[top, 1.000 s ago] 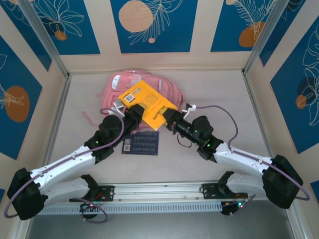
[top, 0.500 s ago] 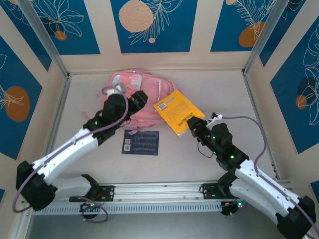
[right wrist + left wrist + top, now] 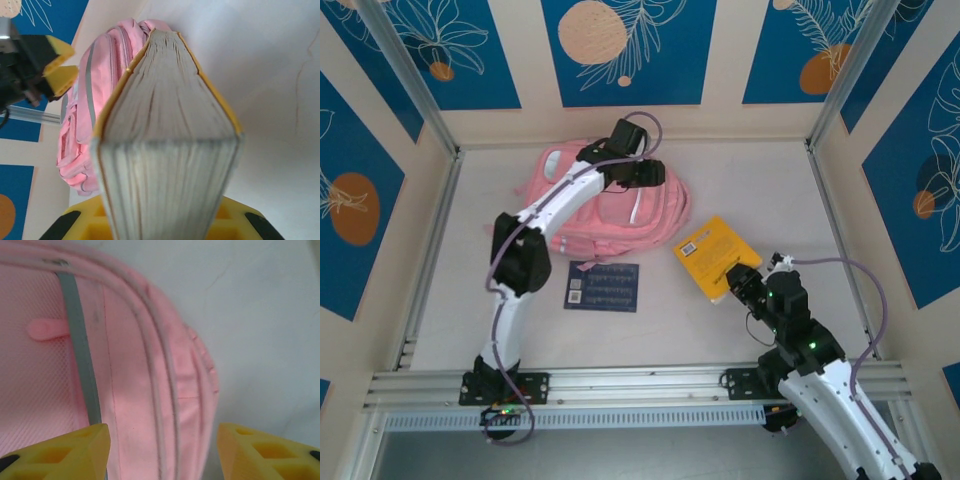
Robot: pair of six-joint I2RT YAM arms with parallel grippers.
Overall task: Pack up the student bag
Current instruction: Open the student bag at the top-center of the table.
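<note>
The student bag (image 3: 645,215), a big soft pink backpack with a grey stripe, lies flat at the table's back middle. My left gripper (image 3: 655,173) hovers over its far right part, open, with the bag's seams (image 3: 165,390) showing below the gap and nothing between the yellow fingertips (image 3: 65,450). My right gripper (image 3: 732,278) is shut on a thick yellow book (image 3: 712,250), held to the right of the bag and apart from it. In the right wrist view the book's page edge (image 3: 165,125) faces the camera, with the bag (image 3: 82,105) behind it on the left.
A dark blue printed card (image 3: 603,286) lies flat on the table in front of the bag. The left arm (image 3: 535,225) stretches across the bag's left half. Patterned walls close in the back and both sides; a metal rail (image 3: 640,385) runs along the near edge.
The left gripper let go of the book, opened and swung to the bag's far side. The right gripper carried the book off the bag, to the right and nearer.
</note>
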